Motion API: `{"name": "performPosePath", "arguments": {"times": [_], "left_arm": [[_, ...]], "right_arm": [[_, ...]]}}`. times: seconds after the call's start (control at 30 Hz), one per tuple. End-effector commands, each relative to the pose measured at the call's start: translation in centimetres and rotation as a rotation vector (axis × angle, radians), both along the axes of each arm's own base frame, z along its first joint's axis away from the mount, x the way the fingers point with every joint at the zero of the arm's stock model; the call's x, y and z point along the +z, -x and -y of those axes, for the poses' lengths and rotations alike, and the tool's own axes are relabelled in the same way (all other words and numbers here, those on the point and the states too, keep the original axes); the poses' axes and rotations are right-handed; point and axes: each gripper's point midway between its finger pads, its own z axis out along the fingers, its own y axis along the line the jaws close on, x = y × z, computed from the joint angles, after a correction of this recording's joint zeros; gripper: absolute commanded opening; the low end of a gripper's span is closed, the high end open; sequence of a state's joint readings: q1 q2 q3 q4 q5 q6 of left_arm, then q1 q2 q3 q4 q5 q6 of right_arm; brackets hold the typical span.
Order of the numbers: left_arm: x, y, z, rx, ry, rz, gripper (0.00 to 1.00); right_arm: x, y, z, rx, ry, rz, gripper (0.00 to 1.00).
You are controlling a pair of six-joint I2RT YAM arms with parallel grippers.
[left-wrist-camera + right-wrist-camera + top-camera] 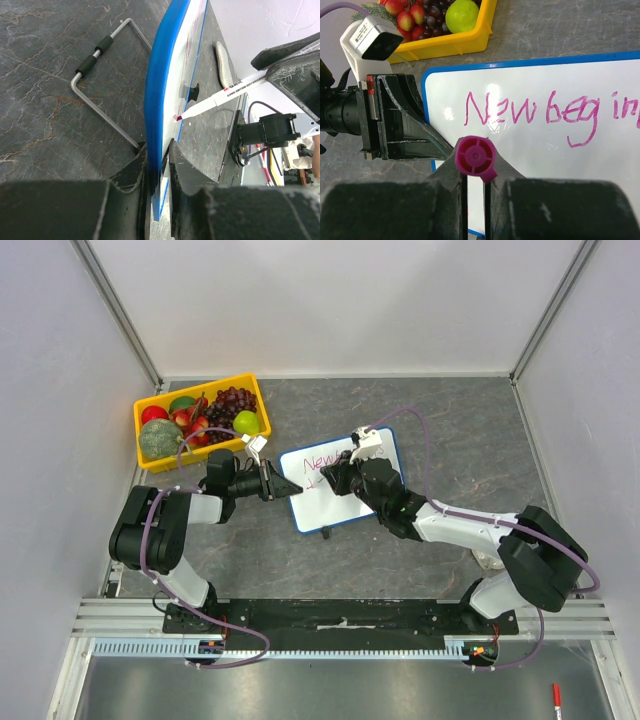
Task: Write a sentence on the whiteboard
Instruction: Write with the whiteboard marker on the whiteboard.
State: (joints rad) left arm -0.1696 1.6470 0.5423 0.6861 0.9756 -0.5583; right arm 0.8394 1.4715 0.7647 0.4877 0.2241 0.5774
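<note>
The whiteboard (320, 502) lies mid-table, blue-framed. My left gripper (290, 488) is shut on its left edge; in the left wrist view the jaws (159, 160) pinch the blue frame (157, 90) edge-on. My right gripper (335, 478) is shut on a pink marker (475, 157), seen end-on between its fingers (445, 180). From the left wrist view the marker (225, 92) touches the board with its tip. The sentence (530, 112) shows in pink as "New begin", running out of the frame at the right. Below that line the whiteboard (560, 160) is bare but for a short pink mark under "New".
A yellow tray (147, 455) of fruit stands at the back left, close to the board's corner. A bent wire stand (97, 50) with a black sleeve lies on the stone tabletop behind the board. A red pen (556, 698) lies off the table, bottom right.
</note>
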Motion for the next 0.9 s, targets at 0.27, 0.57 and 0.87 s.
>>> {"name": "performPosePath", "arguments": {"times": [0.27,0.57,0.87], "left_arm": [[-0.5,-0.6,-0.2,0.009,-0.040,0.041,0.02],[-0.6,-0.6,-0.2,0.009,-0.040,0.040,0.02],[-0.6,-0.5,-0.2,0.008,-0.041,0.037,0.02]], "right_arm": [[-1.2,0.9,1.0,0.009,0.035,-0.026,0.00],[-0.6,1.0,1.2,0.006,0.032,-0.019,0.00],[1.5,0.8,1.3,-0.006,0.002,0.008,0.00]]}}
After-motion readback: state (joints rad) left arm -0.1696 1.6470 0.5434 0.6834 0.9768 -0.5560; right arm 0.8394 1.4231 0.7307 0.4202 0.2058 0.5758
